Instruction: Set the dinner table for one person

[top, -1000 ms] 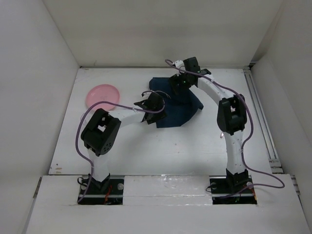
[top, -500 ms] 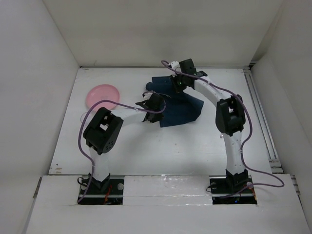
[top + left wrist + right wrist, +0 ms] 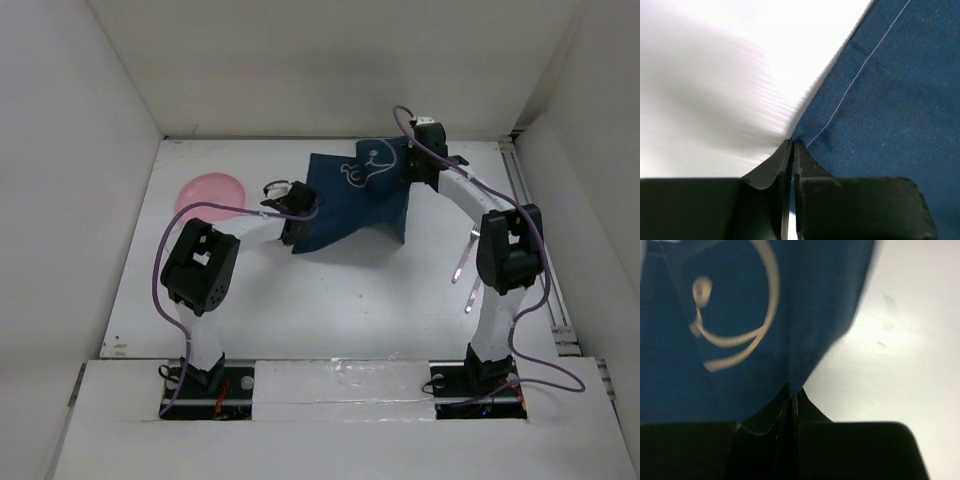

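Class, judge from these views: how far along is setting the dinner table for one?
Done: nothing looks placed. In hand: the left claw and right claw each pinch an edge of the navy whale-print placemat, which is not yet flat on the dinner table. Remaining: lay it flat, then bring over the pink plate.

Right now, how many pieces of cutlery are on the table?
2. One silvery piece lies just left of the right arm, at its elbow; another lies nearer the bases. Too small to identify; more may be hidden under the arm or the whale placemat.
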